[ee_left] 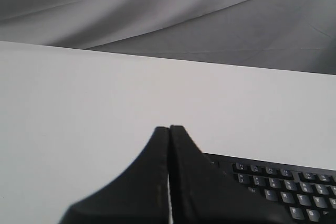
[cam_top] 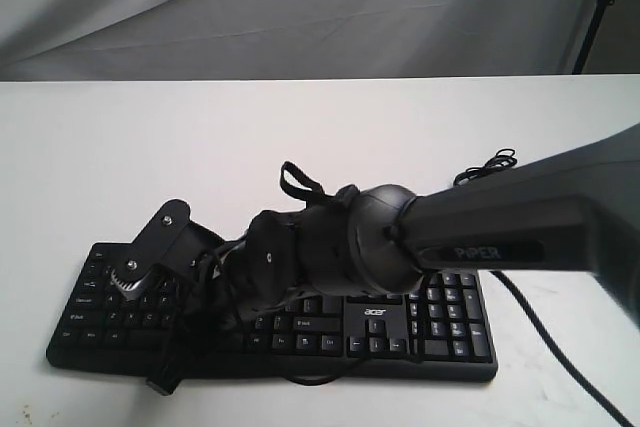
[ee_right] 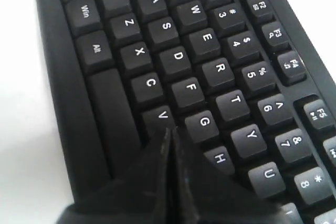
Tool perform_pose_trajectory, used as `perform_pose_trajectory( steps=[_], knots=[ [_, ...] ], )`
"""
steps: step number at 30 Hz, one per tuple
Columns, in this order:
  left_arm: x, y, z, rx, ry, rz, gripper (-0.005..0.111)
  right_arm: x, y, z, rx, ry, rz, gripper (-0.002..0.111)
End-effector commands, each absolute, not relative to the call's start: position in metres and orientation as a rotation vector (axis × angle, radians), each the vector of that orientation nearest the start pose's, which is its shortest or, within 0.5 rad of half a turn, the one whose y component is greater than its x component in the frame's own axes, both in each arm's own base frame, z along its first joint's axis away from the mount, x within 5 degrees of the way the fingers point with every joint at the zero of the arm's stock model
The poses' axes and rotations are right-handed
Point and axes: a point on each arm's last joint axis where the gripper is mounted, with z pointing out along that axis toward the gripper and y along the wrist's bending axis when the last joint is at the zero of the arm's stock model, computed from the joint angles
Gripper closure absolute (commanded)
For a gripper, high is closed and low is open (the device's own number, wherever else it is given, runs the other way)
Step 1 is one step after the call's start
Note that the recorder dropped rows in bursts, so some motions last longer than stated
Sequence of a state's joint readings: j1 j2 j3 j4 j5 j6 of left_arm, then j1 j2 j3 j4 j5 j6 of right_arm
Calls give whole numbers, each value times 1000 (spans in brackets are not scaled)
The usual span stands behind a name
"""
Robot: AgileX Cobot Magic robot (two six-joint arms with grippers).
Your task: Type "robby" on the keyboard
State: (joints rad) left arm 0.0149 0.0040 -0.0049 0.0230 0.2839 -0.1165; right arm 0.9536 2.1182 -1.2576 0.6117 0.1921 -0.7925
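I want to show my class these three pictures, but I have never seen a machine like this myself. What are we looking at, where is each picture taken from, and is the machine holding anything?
This is a robot with two jointed arms, each ending in a gripper, a two-fingered pincer. The wide picture comes from a camera off the arms. It shows a white table with a black keyboard on it, and one big dark arm reaching in from the right over the keys.

The other two pictures come from small cameras on the wrists, looking along the pincers. In one, the left gripper sits over bare table beside the keyboard's edge. In the other, the right gripper hovers close above the letter keys, its tip near V and G.

Both pincers are shut, fingers pressed together, and hold nothing. A closed tip can serve as a fingertip for pressing keys.
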Motion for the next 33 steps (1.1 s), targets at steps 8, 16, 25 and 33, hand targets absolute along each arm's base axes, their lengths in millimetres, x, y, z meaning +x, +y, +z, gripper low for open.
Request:
perform_pose_trajectory(
  steps=[8,16,25,33],
  knots=[
    [55,1,188,-108,1762,-67,107,250,349,140,-1368,2065,442,108],
    [55,1,188,-108,1762,-67,107,265,344,145,-1275,2029,403,108],
    [55,1,188,-108,1762,-67,107,272,340,138,-1254,2051,389,108],
    [55,1,188,-108,1762,-67,107,275,351,129,-1298,2068,410,108]
  ],
)
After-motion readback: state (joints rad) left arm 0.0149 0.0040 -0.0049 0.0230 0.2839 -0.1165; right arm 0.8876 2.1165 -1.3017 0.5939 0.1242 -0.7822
